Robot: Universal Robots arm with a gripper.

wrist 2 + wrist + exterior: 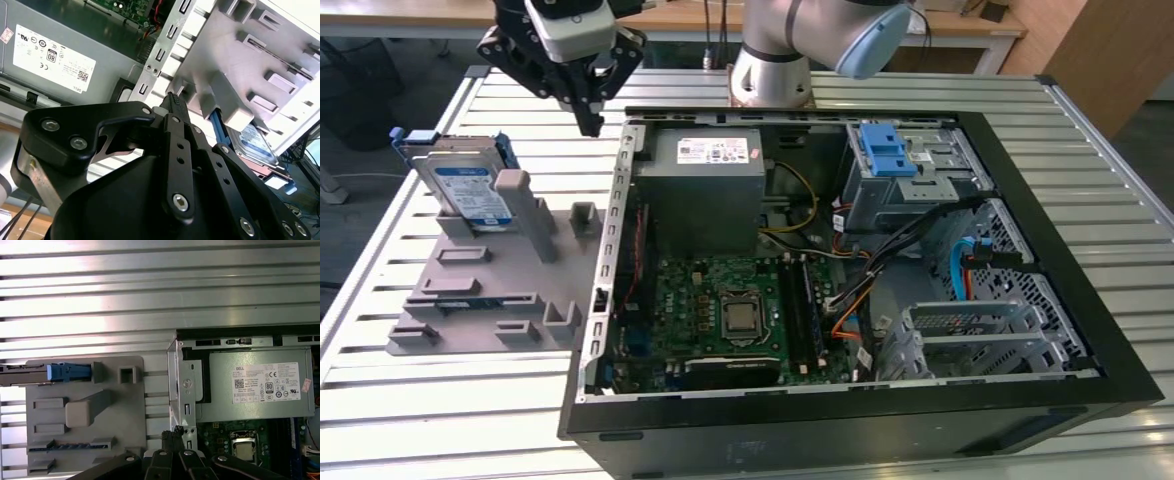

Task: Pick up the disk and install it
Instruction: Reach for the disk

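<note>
On grey fixture (480, 300), silver disk (467, 190) on edge, blue-white label, blue rails, gripper (594, 123) clenched empty.

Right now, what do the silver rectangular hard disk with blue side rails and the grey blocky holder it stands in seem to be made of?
The disk: metal body, judging by its dull silver sheen, under a glossy label, probably paper or film. Its blue rails: evenly coloured, likely moulded plastic. The grey holder: matte, uniform, blocky, probably plastic.
</note>
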